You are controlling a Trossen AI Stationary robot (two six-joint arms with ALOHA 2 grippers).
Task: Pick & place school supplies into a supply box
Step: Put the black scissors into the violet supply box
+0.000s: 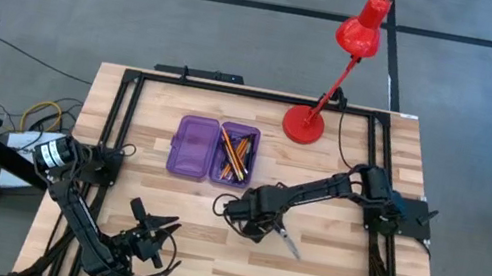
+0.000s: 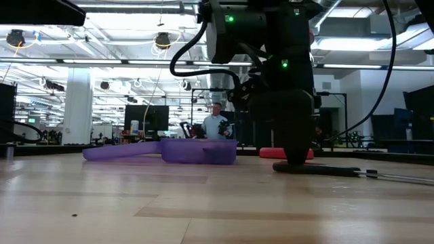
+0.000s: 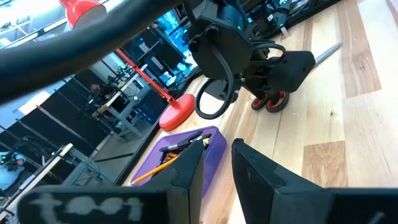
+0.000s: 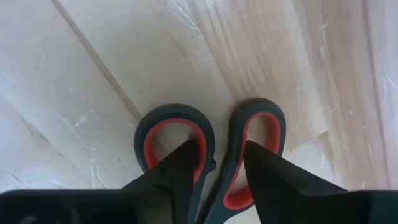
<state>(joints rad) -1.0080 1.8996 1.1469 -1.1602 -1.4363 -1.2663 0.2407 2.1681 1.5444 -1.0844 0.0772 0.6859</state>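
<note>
Reaching down to the wood at centre frame in the high view, the right gripper (image 1: pixel 263 226) sits over the scissors (image 1: pixel 287 239), whose metal blades stick out toward the lower right. Its own wrist view shows the two dark fingers (image 4: pixel 176 174) set on the red-lined handle loops (image 4: pixel 176 137) — one finger on the inner edge of each loop, with a gap between them, so the fingers are parted rather than pressed together, and they are not closed around anything. The scissors lie flat on the table (image 1: pixel 333 275).

Just above and left of that gripper in the high view lies the supply box (image 1: pixel 213 151), open with both purple halves side by side. Orange pencils (image 1: pixel 239 154) and dark pens rest in the right-hand half; the left-hand half shows only purple plastic. In the low view the box (image 2: pixel 196 150) appears as a low purple shape left of centre, with the right arm's dark bulk just to its right.

The left gripper (image 1: pixel 148 233) hovers at the lower left of the high view, well apart from the box and the scissors — its fingers (image 3: pixel 186 180) are only slightly parted.

A red desk lamp (image 1: pixel 305 124) stands at the upper right of the table, its base near the box's right half.
</note>
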